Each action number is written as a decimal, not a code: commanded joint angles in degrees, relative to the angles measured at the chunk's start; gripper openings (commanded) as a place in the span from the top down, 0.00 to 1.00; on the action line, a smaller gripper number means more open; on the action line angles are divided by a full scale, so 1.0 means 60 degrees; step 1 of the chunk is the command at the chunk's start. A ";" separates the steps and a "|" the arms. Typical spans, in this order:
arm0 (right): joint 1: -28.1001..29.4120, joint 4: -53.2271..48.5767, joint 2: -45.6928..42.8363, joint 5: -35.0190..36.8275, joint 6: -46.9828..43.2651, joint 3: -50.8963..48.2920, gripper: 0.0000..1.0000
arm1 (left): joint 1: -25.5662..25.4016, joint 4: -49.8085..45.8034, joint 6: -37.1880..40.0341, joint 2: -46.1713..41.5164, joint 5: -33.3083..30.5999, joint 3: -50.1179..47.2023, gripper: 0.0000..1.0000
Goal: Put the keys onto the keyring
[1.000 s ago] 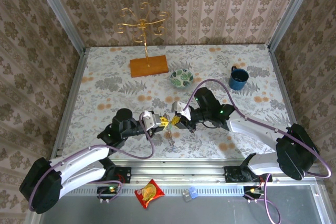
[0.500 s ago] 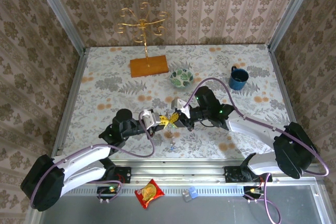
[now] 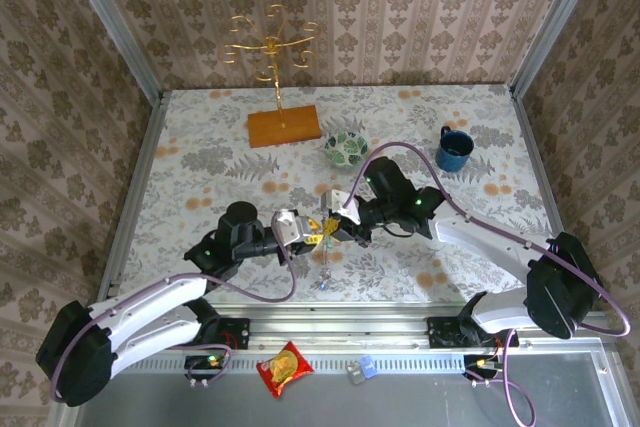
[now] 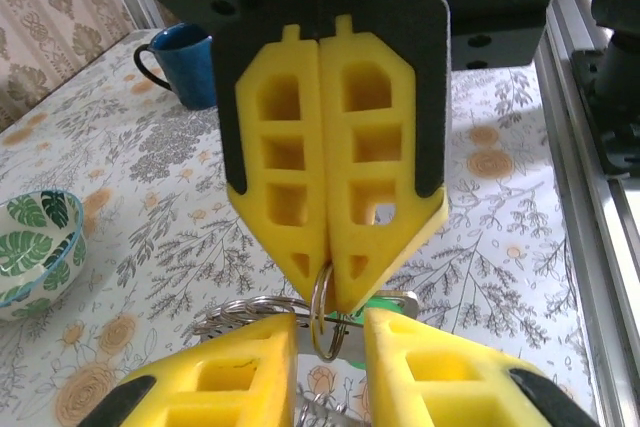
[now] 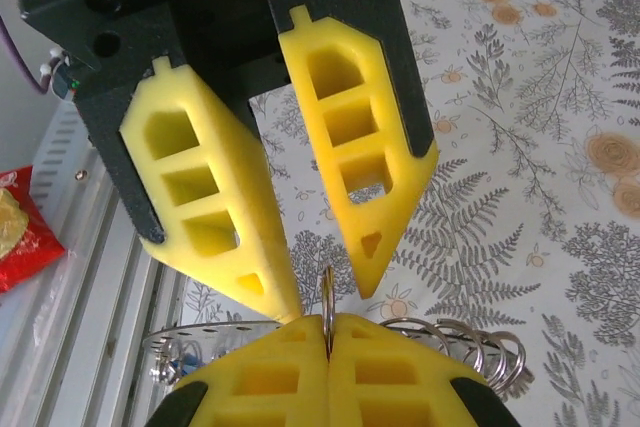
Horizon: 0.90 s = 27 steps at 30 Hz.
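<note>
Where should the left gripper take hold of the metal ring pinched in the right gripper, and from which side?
Probably the free arc of the metal ring jutting past the right gripper, approached head-on opposite it: the ring stands edge-on, flat faces toward the left gripper's open fingers.

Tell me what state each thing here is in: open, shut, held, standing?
keyring: held on edge, pinched.
right gripper: shut on the keyring.
left gripper: open, fingers either side of the keyring.
mug: upright.
bowl: upright.
gold stand: upright.
</note>
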 commanded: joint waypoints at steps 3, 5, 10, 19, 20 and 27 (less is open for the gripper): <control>0.0346 -0.1557 0.0201 0.0591 -0.1167 0.0825 1.00 | -0.0113 -0.1767 0.1242 0.0152 -0.0297 0.0740 0.80; 0.0462 -0.1804 0.0266 0.0779 -0.1358 0.1016 1.00 | -0.0109 -0.1807 0.1341 0.0254 -0.0268 0.0845 0.83; 0.0779 -0.2287 0.0567 0.1213 -0.1764 0.1376 1.00 | -0.0118 -0.1760 0.1431 0.0374 -0.0190 0.0943 0.88; 0.1052 -0.2080 0.0627 0.1271 -0.1727 0.1309 1.00 | -0.0107 -0.0706 0.0945 0.0191 -0.0307 0.0646 0.90; 0.1038 -0.1902 0.0557 0.1208 -0.1623 0.1214 1.00 | -0.0118 -0.0591 0.0883 0.0171 -0.0277 0.0598 0.96; 0.0127 0.0377 -0.0591 -0.0020 -0.0073 -0.0265 0.75 | -0.0118 0.0541 0.0140 0.0001 -0.0007 -0.0048 1.00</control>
